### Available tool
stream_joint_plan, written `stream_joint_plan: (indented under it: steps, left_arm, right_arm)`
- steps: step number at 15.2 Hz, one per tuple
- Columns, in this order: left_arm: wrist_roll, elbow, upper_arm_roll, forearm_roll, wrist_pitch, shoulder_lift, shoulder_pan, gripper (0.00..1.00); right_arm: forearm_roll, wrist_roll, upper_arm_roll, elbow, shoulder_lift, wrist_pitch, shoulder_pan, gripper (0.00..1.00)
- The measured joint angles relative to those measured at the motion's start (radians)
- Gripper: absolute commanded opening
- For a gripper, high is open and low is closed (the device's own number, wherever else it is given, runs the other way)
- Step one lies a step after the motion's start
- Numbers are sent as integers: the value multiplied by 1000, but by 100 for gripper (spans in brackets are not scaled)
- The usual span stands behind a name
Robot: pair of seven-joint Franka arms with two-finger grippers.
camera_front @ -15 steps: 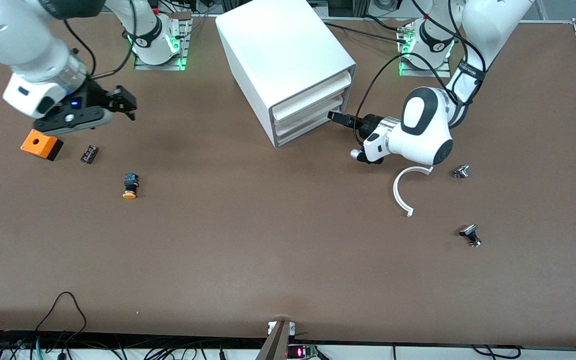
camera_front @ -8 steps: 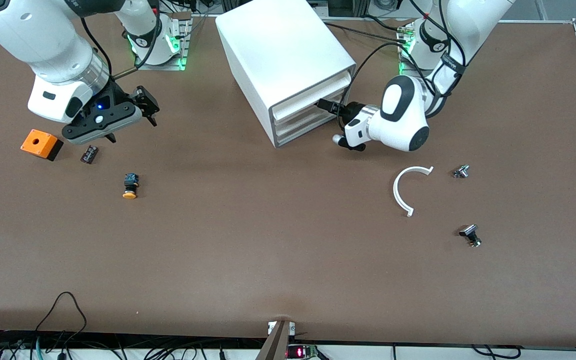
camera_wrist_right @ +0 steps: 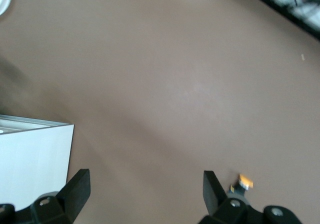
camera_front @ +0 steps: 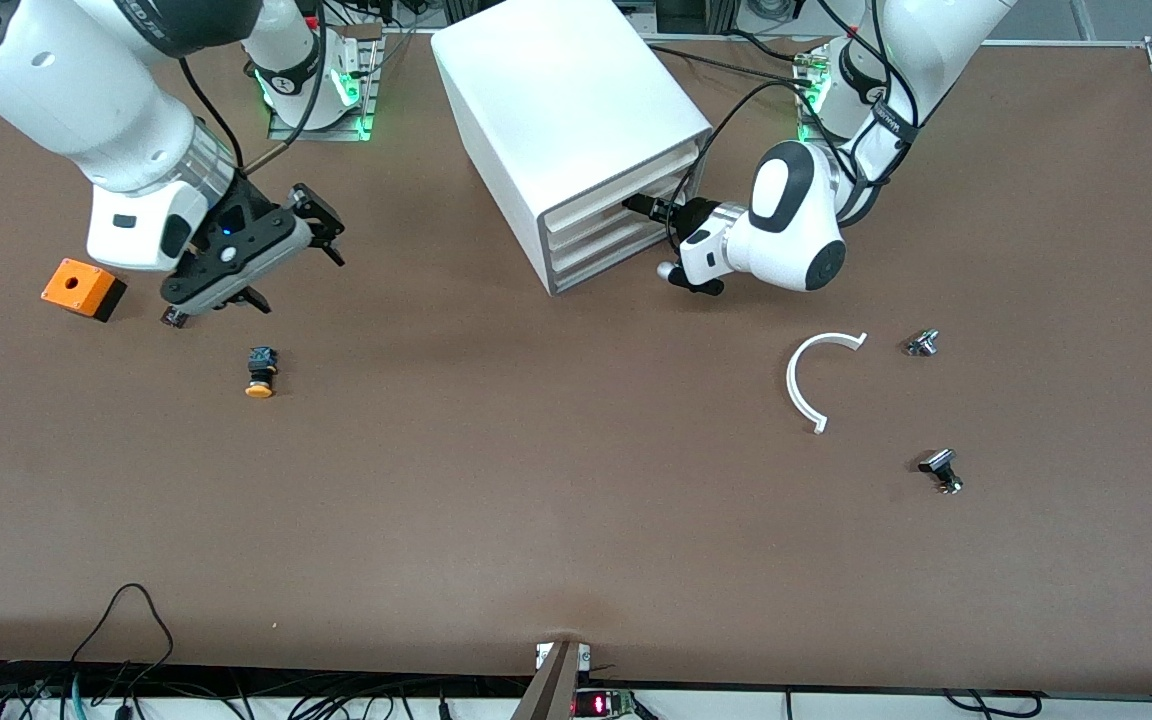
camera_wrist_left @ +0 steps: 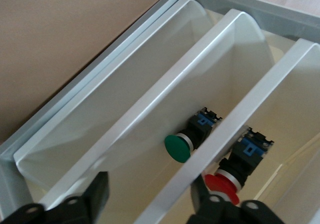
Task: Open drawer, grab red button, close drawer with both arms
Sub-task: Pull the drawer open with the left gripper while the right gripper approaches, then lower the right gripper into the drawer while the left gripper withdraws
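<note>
The white cabinet (camera_front: 556,110) stands near the robots' bases, its stacked drawers (camera_front: 606,228) facing the left arm's end of the table. My left gripper (camera_front: 635,206) is at the drawer fronts. In the left wrist view it (camera_wrist_left: 151,181) is open, its fingers astride one drawer's white front lip (camera_wrist_left: 240,114). The button with the red cap (camera_wrist_left: 223,184) lies inside, close to one finger (camera_wrist_left: 202,194). A green-capped button (camera_wrist_left: 178,148) lies in the neighbouring drawer. My right gripper (camera_front: 324,224) hangs open and empty over bare table (camera_wrist_right: 145,181) between the orange box and the cabinet.
On the table at the right arm's end lie an orange box with a hole (camera_front: 83,288), a small black part (camera_front: 174,317) and an orange-capped button (camera_front: 259,372). Toward the left arm's end lie a white curved strip (camera_front: 811,375) and two small metal parts (camera_front: 923,343) (camera_front: 941,470).
My left gripper has moved up to the drawer fronts and its jaws have narrowed round a drawer lip. My right arm has swung over the table toward the cabinet, still open.
</note>
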Motion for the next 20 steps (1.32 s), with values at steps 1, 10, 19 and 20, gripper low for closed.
stream_joint_plan:
  steps: [1,10,19,20]
  left_arm:
    - [5,1,-1,-5,-1,-2,1,25]
    - [108,28,80,2,-15,-26,29,0]
    - [141,125,204,81,2,-25,56,100]
    - [136,127,214,88,15,-25,57,100]
  right_arm:
    - [0,-21,1,21,20,13,23,100]
    - [-118,-35,-4,326,272,24,211,100]
    - [-117,-48,0,388,337,30,271,100]
    - [-117,-48,1,398,346,31,300,100]
